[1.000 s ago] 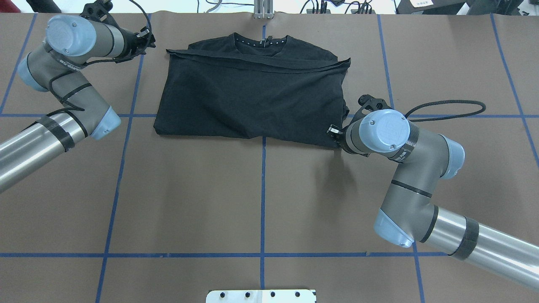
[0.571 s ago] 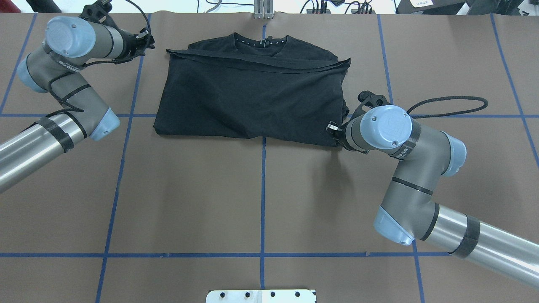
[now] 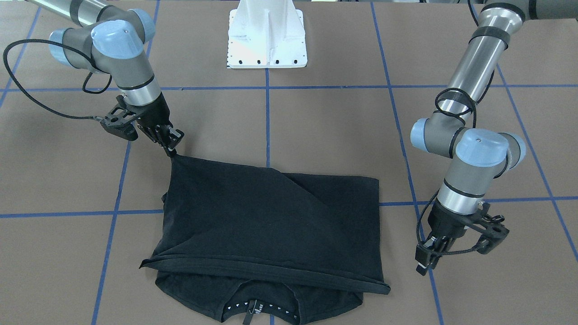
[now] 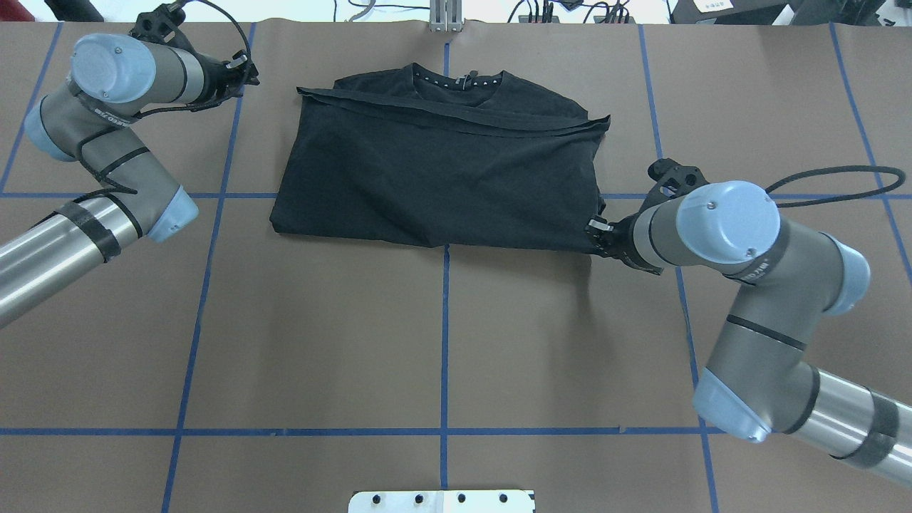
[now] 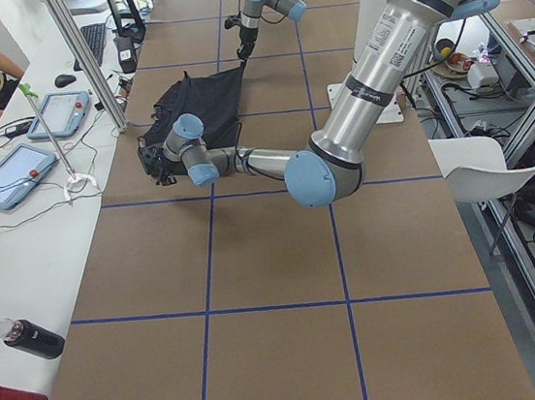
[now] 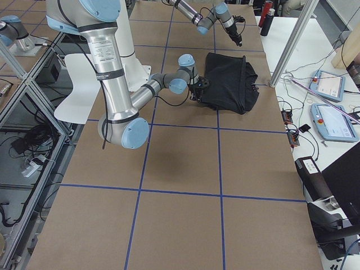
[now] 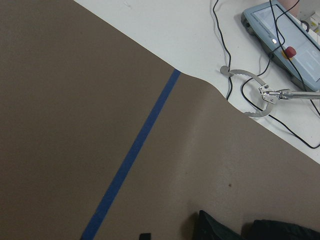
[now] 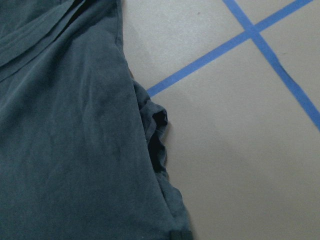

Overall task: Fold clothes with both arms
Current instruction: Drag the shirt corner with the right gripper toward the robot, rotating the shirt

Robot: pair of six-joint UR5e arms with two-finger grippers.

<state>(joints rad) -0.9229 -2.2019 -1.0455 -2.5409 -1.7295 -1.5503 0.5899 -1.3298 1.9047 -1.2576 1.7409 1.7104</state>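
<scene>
right fingers (image 3: 170, 140) clamp T-shirt (image 4: 442, 171) corner | left fingers (image 3: 424, 264) off cloth, open-or-closed unreadable, tips blurred

In the overhead view the right gripper (image 4: 596, 231) is mostly hidden under the right arm (image 4: 719, 224); in the front-facing view its tips are lost against the black corner of the T-shirt (image 3: 253, 216) that they pinch; the T-shirt's lower layers lie covered by the folded-over panel; its collar (image 3: 257, 309) is cut by that view's bottom edge; the left gripper (image 3: 423, 266) shows edge-on, so how its jaws stand cannot be told; a dark shape (image 7: 220, 231) at the left wrist view's bottom edge is cropped beyond naming.
</scene>
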